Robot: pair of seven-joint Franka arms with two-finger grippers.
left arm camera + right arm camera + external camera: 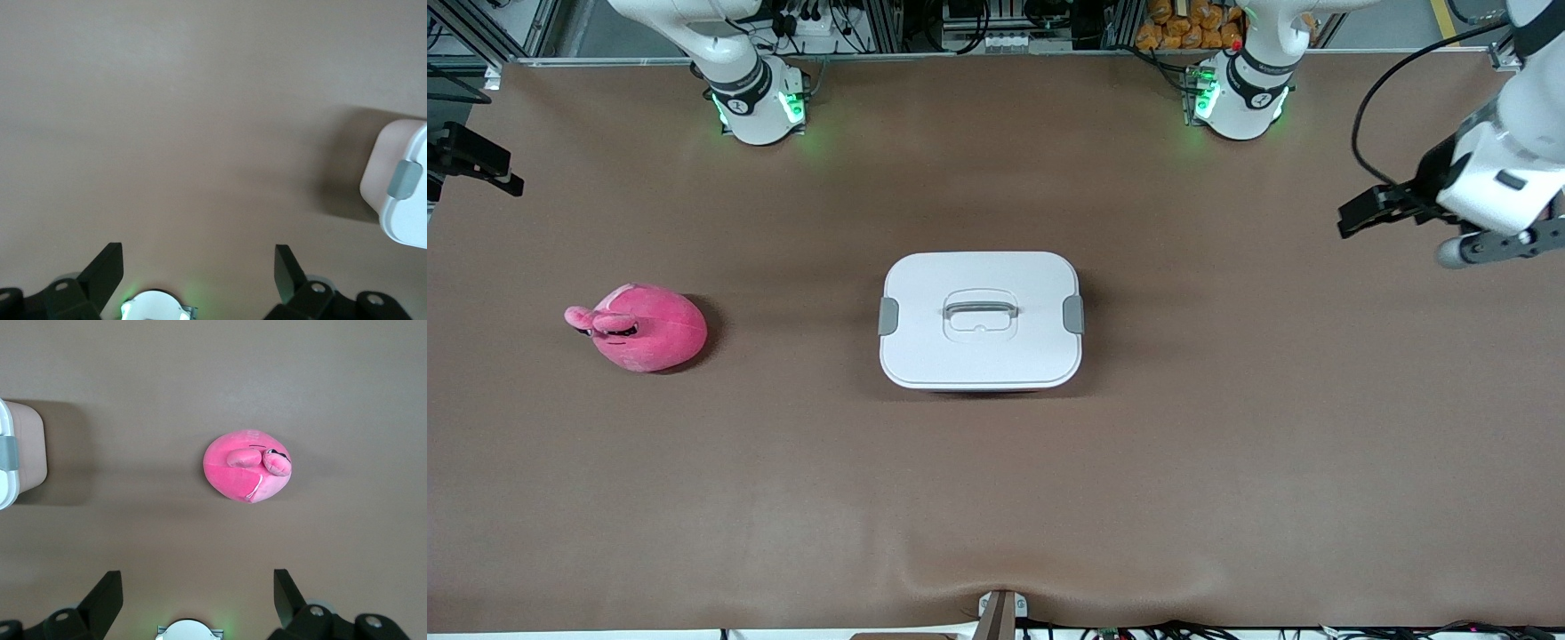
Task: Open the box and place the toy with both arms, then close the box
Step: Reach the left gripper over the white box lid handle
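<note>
The box [980, 320] stands in the middle of the table with its white lid on, grey handle [980, 309] on top and a grey clip on each side. Its pink wall shows in the left wrist view [385, 163] and the right wrist view [25, 447]. The hot-pink plush toy [645, 327] lies on the table toward the right arm's end, apart from the box; it also shows in the right wrist view [247, 467]. My left gripper [1362, 213] [198, 257] is open and empty, high over the left arm's end. My right gripper [480, 164] [198, 580] is open and empty, high over the right arm's end.
The brown table cover [996, 498] has a raised fold at its front edge near a small mount [1000, 609]. The two green-lit arm bases [760, 107] [1240, 98] stand at the back edge.
</note>
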